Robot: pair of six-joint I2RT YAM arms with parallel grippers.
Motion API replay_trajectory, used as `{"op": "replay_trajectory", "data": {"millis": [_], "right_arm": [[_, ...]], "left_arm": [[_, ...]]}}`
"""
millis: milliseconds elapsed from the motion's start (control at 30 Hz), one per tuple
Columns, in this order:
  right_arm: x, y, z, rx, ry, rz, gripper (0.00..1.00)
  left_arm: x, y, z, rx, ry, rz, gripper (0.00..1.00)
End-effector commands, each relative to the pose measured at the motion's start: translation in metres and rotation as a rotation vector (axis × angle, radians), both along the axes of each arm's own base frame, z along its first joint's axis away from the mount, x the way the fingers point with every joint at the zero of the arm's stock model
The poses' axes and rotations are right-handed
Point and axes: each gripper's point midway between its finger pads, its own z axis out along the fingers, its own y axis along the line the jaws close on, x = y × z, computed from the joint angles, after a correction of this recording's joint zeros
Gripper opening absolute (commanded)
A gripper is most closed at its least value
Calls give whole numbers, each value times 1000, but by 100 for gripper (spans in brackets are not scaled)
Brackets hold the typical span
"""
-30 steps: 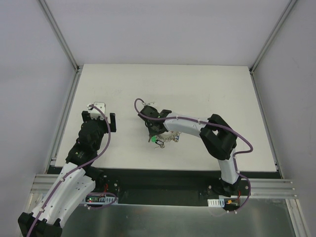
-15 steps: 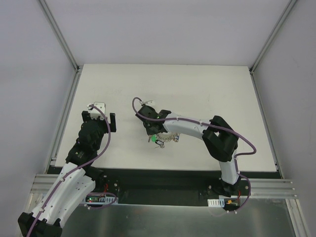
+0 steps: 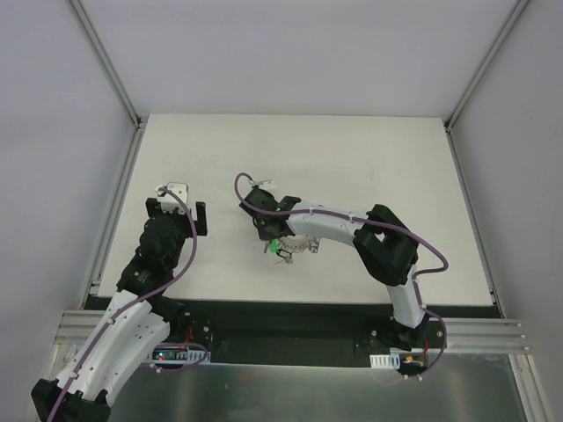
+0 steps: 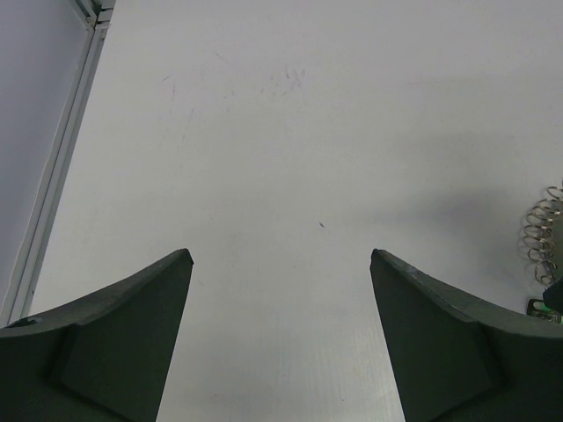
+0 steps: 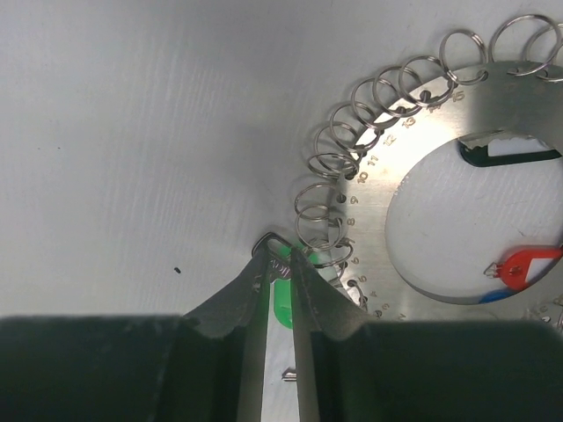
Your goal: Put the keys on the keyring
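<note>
The keyring [image 5: 413, 189] is a wide flat silvery metal ring with numbered holes and several small split rings [image 5: 356, 141] round its rim; it lies on the white table [image 5: 132, 132]. In the top view it shows near the middle of the table [image 3: 299, 247]. My right gripper [image 5: 282, 255] is nearly shut over the green-tagged key [image 5: 281, 303], its silver tip touching a split ring at the rim. A red tag [image 5: 521, 264], a blue tag [image 5: 497, 296] and a black tag [image 5: 506, 154] show at the ring's hole. My left gripper [image 4: 280, 264] is open and empty, well left of the keyring.
Aluminium frame rails [image 3: 110, 211] edge the table at left and right, with white walls behind. In the left wrist view a few split rings [image 4: 541, 233] show at the right edge. A small dark speck [image 5: 178, 271] marks the table left of my right gripper.
My right gripper has shifted slightly left and up the table. The left arm has not moved.
</note>
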Motion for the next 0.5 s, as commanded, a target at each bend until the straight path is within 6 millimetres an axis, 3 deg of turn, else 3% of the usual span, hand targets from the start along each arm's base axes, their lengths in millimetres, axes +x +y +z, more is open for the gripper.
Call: {"op": "replay_trajectory", "data": {"millis": [0,467], "right_arm": [[1,3,5,21,6,-37,18],[3,-10,-10,-25,10,-69,17]], "left_arm": [[2,-5,11,-10,-46,-25,82],[2,-7,10,-12,-45,-31,82]]}}
